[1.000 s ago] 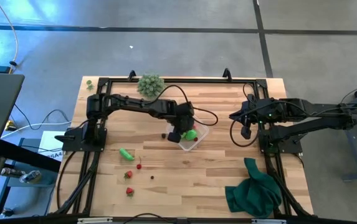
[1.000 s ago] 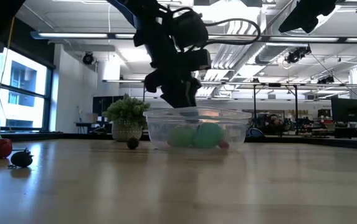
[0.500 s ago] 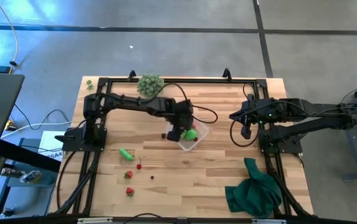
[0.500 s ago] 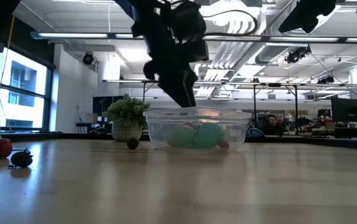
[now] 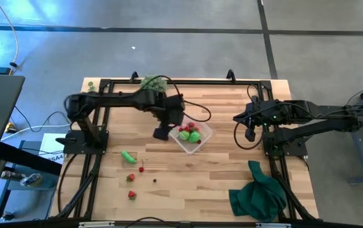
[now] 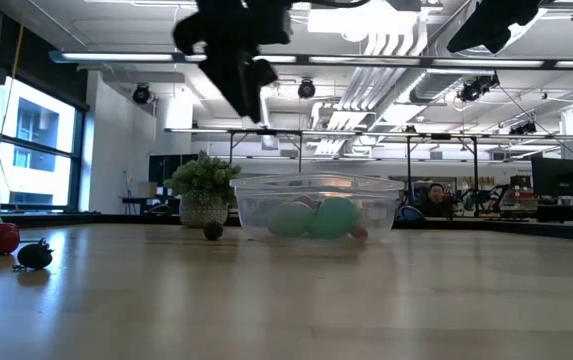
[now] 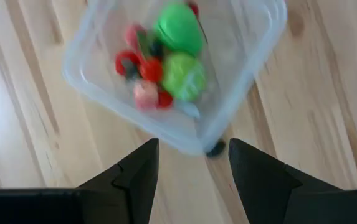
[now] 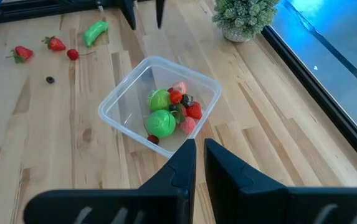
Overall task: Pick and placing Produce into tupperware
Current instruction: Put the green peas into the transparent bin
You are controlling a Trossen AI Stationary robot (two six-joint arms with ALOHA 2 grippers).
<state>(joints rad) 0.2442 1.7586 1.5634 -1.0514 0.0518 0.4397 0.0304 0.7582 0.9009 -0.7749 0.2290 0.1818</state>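
The tupperware [image 5: 191, 137], a clear squarish container, stands on the wooden table near its middle. It holds two green round pieces [image 7: 179, 53] and several red berries [image 7: 142, 65]. My left gripper [image 7: 192, 149] hangs open above the table just left of the tupperware [image 7: 97, 81], with nothing between its fingers. It also shows high up in the low view [image 6: 238, 70]. More produce lies at the near left: a green oblong piece [image 5: 128, 156] and red berries [image 5: 141, 168]. My right gripper [image 8: 200, 149] waits shut, raised at the table's right side [image 5: 249, 133].
A small dark piece [image 7: 215, 149] lies on the table against the tupperware's wall. A pale green bushy plant [image 5: 152, 83] stands at the far edge, and a dark green cloth [image 5: 260, 193] lies at the near right corner. Black frame rails [image 5: 94, 171] run along both sides.
My left gripper has risen out of the tupperware and drawn toward the table's left edge, so it now hangs well above the rim. The tupperware has stayed in place, and the produce inside it now shows uncovered from above.
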